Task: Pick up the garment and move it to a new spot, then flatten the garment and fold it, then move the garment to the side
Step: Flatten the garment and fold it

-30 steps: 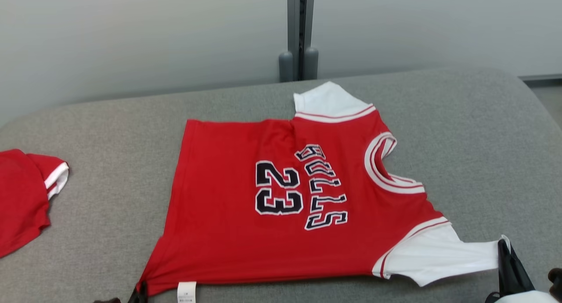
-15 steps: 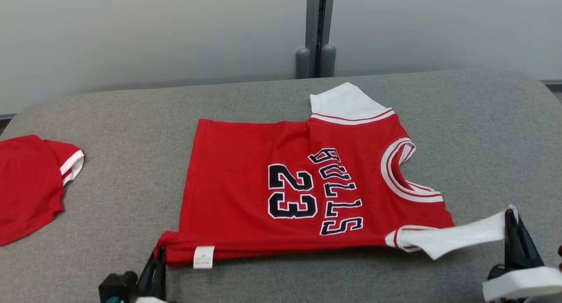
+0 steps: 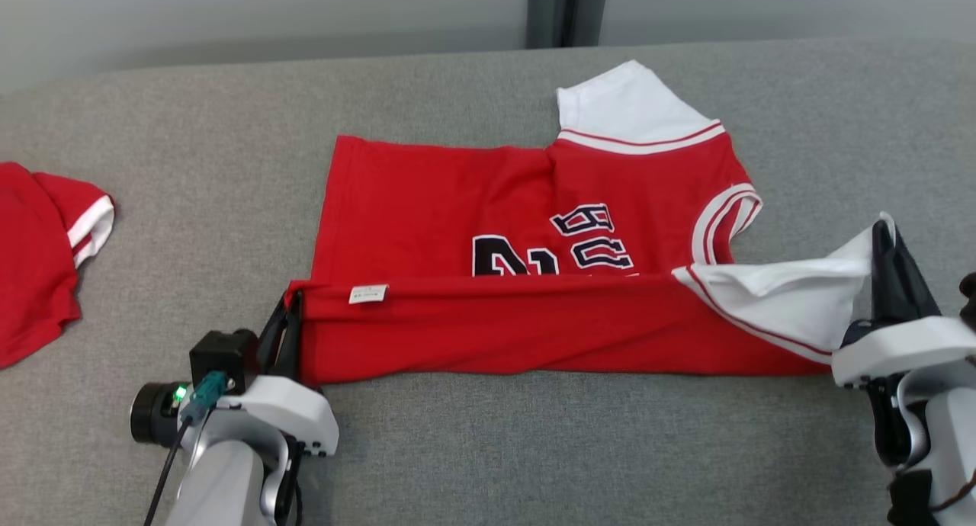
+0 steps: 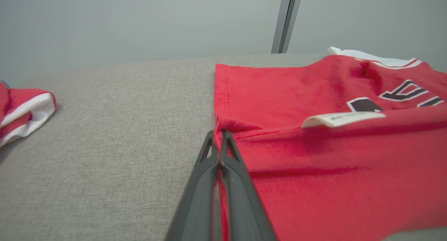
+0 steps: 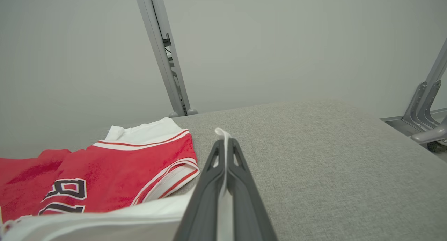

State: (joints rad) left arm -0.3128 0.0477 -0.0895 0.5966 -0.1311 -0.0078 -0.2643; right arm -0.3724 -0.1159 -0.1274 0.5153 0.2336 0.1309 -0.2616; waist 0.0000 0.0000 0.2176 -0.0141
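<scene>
The garment (image 3: 488, 206) is a red jersey with white sleeves and black lettering, lying on the grey cushioned surface (image 3: 488, 450). Its near long edge is lifted and folded over toward the far side, hiding part of the number. My left gripper (image 3: 290, 320) is shut on the red hem corner (image 4: 223, 127) at the left. My right gripper (image 3: 884, 244) is shut on the white sleeve (image 3: 785, 297) at the right, and that white cloth (image 5: 225, 143) shows pinched between the fingers. A white label (image 3: 368, 293) lies on the folded edge.
A second red garment (image 3: 38, 267) with a white-trimmed sleeve lies at the far left of the surface. A grey post (image 3: 566, 8) stands against the pale wall behind. In the right wrist view, metal frame legs (image 5: 426, 108) stand beyond the surface's right end.
Both grippers have carried the near edge of the garment up and away from me, folding it over the lettering. The head camera has tilted down, so the whole scene has shifted.
</scene>
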